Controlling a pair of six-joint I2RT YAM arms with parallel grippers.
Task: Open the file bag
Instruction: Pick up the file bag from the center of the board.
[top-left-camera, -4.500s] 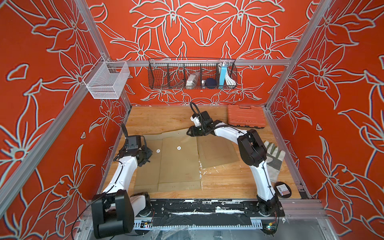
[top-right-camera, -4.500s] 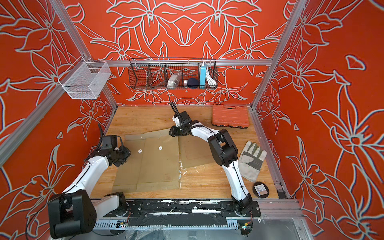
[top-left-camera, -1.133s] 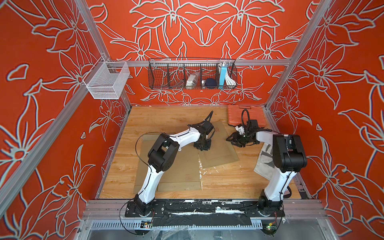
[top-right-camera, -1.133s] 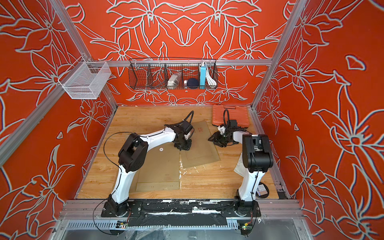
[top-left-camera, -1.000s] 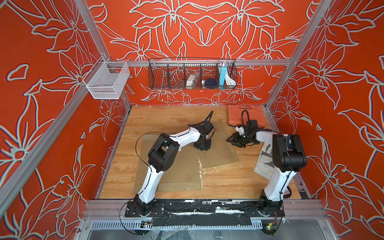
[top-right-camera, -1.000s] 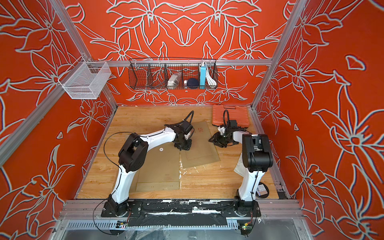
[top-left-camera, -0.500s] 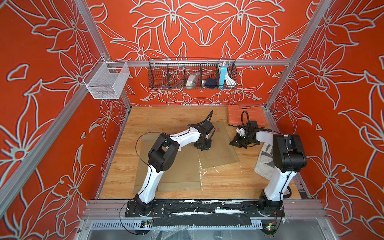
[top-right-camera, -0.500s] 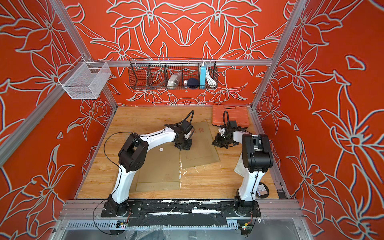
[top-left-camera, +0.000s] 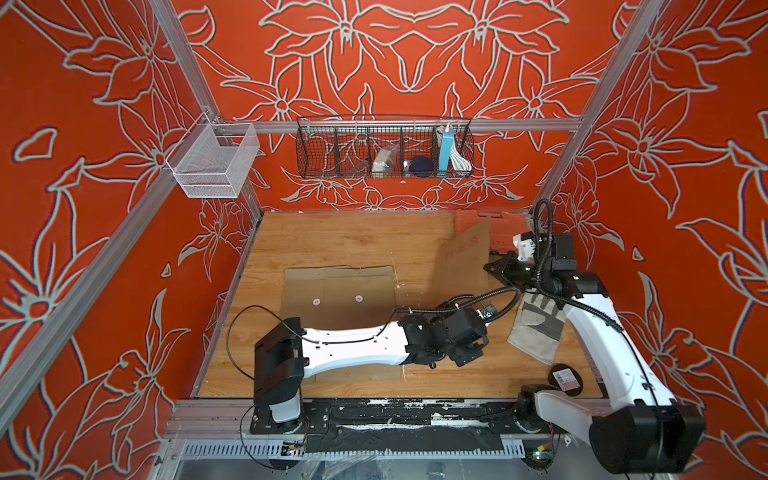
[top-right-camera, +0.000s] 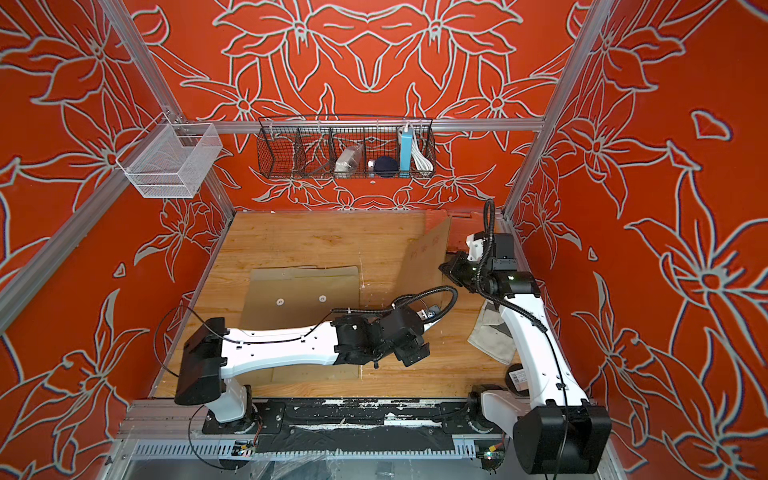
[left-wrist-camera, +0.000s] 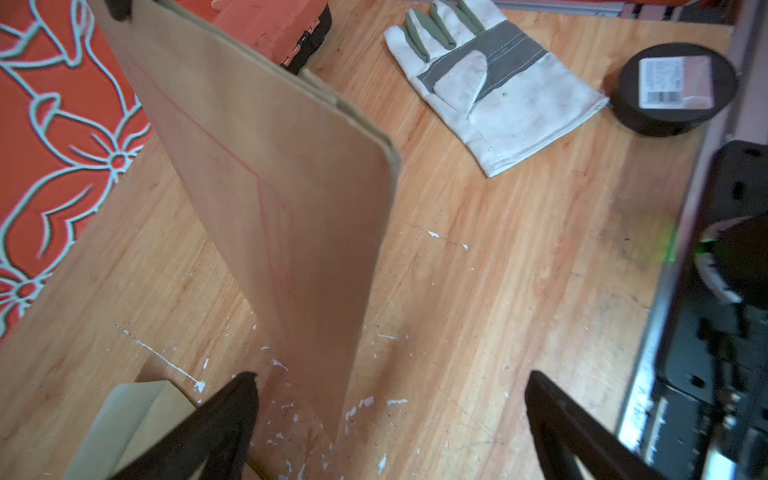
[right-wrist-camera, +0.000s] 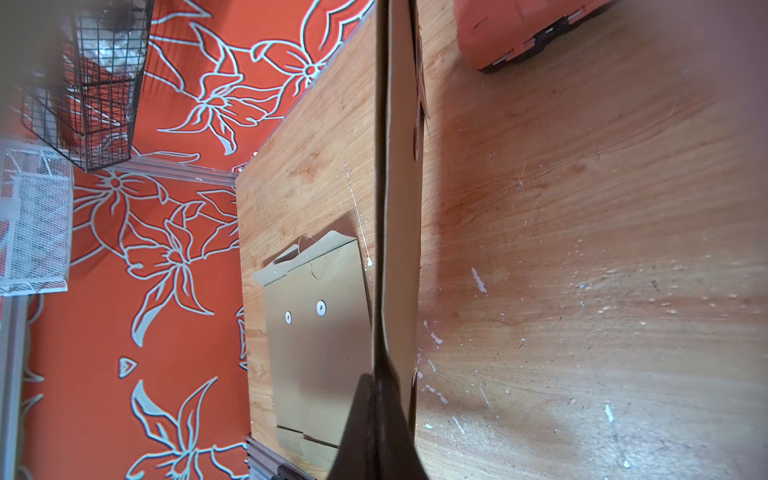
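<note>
Kraft-brown file bag (top-left-camera: 463, 257) stands on edge just beside the orange case (top-left-camera: 505, 226), your right fingers (right-wrist-camera: 365, 436) clamped on it, your left fingers (left-wrist-camera: 208, 428) apart; parting its mouth looks not yet done.

The walls (top-left-camera: 415, 50) are red with white flowers. The tabletop (top-left-camera: 332, 241) is light brown wood. The file bag (top-left-camera: 463, 257) is tan. The glove (left-wrist-camera: 494, 87) is white, grey and green.
</note>
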